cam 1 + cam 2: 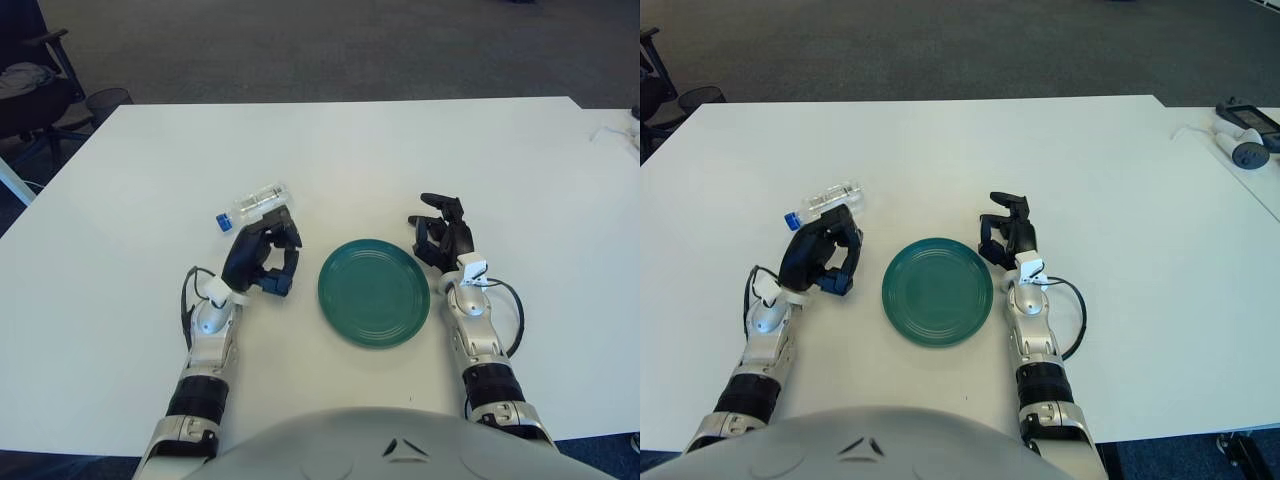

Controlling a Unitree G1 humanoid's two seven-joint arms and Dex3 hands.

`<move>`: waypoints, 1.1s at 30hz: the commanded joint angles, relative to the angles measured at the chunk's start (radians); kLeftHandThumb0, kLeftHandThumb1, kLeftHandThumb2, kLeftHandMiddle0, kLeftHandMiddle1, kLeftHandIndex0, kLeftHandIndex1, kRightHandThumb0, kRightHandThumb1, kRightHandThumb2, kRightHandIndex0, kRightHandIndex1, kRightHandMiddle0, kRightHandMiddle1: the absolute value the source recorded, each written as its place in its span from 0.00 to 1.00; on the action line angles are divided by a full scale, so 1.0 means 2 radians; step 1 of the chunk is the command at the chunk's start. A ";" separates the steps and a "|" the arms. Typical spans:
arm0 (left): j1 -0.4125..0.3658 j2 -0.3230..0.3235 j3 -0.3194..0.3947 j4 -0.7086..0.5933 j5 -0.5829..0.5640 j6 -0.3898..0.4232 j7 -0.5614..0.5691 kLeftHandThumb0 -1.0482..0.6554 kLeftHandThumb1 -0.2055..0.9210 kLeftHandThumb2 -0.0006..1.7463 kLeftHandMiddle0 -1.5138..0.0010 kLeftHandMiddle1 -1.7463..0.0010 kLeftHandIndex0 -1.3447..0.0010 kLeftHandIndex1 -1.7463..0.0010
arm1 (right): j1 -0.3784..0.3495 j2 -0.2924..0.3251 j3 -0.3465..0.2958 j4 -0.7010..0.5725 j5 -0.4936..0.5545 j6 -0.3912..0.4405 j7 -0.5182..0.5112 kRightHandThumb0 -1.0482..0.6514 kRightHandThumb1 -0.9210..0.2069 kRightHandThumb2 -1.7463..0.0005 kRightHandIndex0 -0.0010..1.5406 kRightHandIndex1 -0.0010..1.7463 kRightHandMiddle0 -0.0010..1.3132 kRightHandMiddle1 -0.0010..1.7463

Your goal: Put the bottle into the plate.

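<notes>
On a white counter (350,150), a clear plastic bottle (254,204) lies on its side, its long axis running from about 8 o'clock to 2 o'clock, the blue cap (223,222) pointing toward 8 o'clock. It sits at roughly 10 o'clock from the green plate (374,291), apart from the rim. The left hand (263,254) shows just below the bottle, at its 6 o'clock; its dark fingers (283,262) are curled partway in and grip nothing, and whether the knuckles touch the bottle cannot be told. The right hand (441,234) shows at the plate's 2 o'clock, just beside the rim, fingers loosely spread and holding nothing. A chair (30,85) stands off the counter's far left corner, at 10 o'clock
</notes>
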 commanded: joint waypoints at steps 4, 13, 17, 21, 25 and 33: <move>-0.019 -0.018 0.036 -0.008 0.049 -0.089 0.063 0.33 0.43 0.78 0.21 0.00 0.53 0.00 | 0.019 0.004 -0.001 0.043 0.006 0.022 0.003 0.39 0.20 0.48 0.24 0.56 0.00 0.67; -0.055 -0.038 0.128 -0.044 0.244 -0.141 0.197 0.34 0.44 0.77 0.20 0.00 0.53 0.00 | 0.016 0.002 0.003 0.041 0.000 0.036 0.002 0.39 0.20 0.48 0.21 0.57 0.00 0.68; -0.085 -0.028 0.145 -0.049 0.315 -0.122 0.255 0.34 0.44 0.77 0.20 0.00 0.53 0.00 | 0.014 0.001 0.003 0.042 -0.001 0.040 0.003 0.39 0.20 0.48 0.20 0.57 0.00 0.67; -0.128 -0.009 0.145 -0.041 0.376 -0.084 0.313 0.33 0.43 0.78 0.19 0.00 0.53 0.00 | 0.010 0.001 0.003 0.048 0.000 0.038 0.003 0.39 0.20 0.48 0.20 0.57 0.00 0.69; -0.157 0.005 0.133 -0.064 0.436 -0.031 0.361 0.33 0.42 0.79 0.19 0.00 0.52 0.00 | 0.007 0.001 0.004 0.054 0.000 0.036 0.003 0.40 0.21 0.48 0.20 0.58 0.00 0.70; -0.181 0.044 0.080 -0.076 0.485 0.032 0.397 0.33 0.41 0.80 0.21 0.00 0.51 0.00 | 0.005 0.003 0.006 0.058 0.001 0.033 0.004 0.42 0.23 0.45 0.21 0.59 0.00 0.69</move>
